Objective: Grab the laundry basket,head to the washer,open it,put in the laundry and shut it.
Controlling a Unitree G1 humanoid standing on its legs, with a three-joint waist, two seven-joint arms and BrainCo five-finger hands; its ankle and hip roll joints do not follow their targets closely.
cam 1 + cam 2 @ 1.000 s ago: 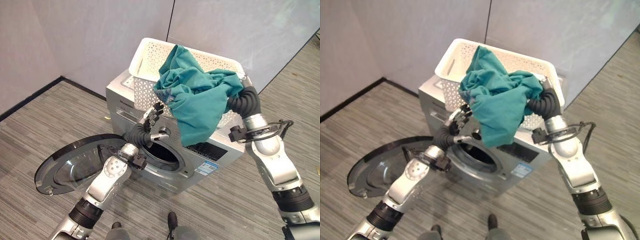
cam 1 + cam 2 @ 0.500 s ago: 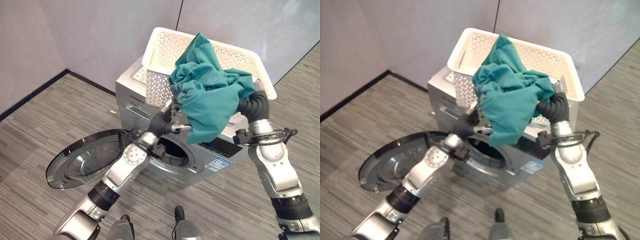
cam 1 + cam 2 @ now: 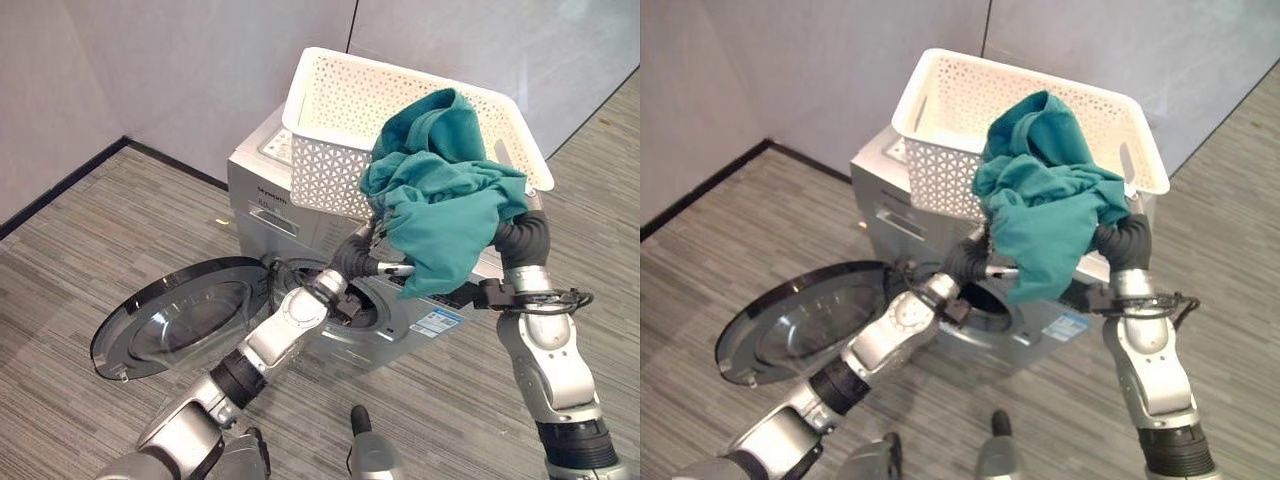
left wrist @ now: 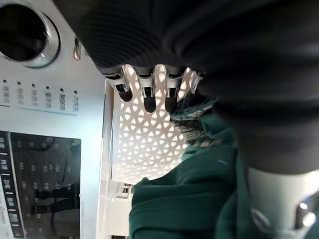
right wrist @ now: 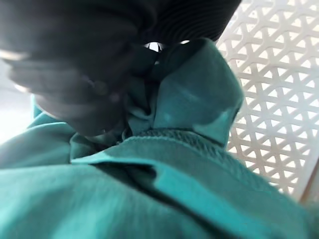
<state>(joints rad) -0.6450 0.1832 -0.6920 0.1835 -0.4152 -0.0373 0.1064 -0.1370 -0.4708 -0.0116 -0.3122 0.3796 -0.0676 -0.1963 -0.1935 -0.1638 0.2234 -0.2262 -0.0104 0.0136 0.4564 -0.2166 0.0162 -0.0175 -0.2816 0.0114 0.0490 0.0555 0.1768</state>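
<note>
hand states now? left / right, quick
Left hand: open, fingers straight beside the teal garment, by the white basket.
Right hand: mostly closed, fingers buried in the teal garment.

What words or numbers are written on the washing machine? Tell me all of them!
Washer, drawer front: one short word, too small to read.
Sticker beside the washer's opening: print too small to read.
Control panel, labels and display: blurred, unreadable.
Basket and cloth: no print seen.
</note>
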